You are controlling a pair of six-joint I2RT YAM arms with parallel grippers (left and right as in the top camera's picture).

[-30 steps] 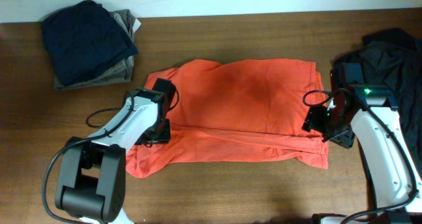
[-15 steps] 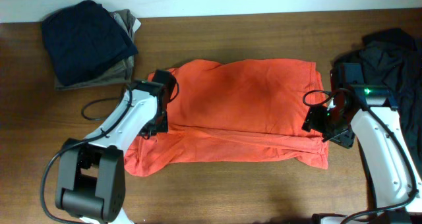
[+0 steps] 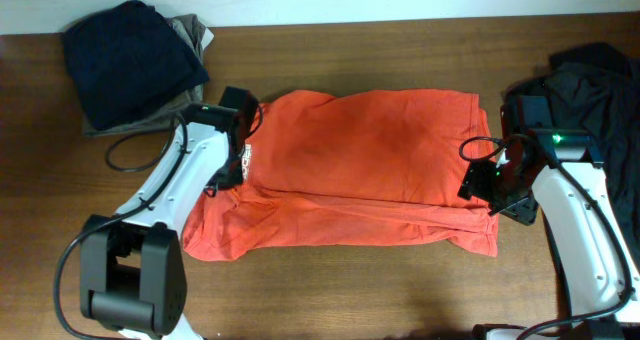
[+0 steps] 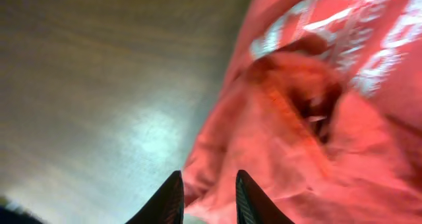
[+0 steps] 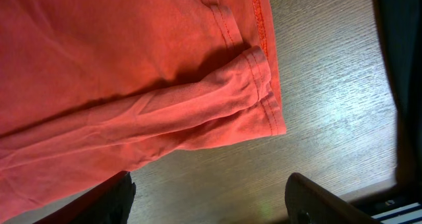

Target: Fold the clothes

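Your orange-red short-sleeved cotton T-shirt with white lettering (image 3: 370,150) lies across the middle of the brown wooden table (image 3: 350,290), already doubled lengthwise. By my judgement, it's about halfway done, with the crosswise folds left. The stack of folded navy and tan garments (image 3: 135,65) at the far left looks finished. The crumpled black garment (image 3: 590,80) at the right waits its turn.

Your left gripper (image 4: 206,191) has its fingers drawn close, and it seems to be opening, empty, above the T-shirt's left end, though that view is blurred. Your right gripper (image 5: 210,184) is spread wide, holding nothing, above the stitched right hem (image 5: 264,66).

You have bare wood all along the near side. On the right, the black garment crowds your arm.
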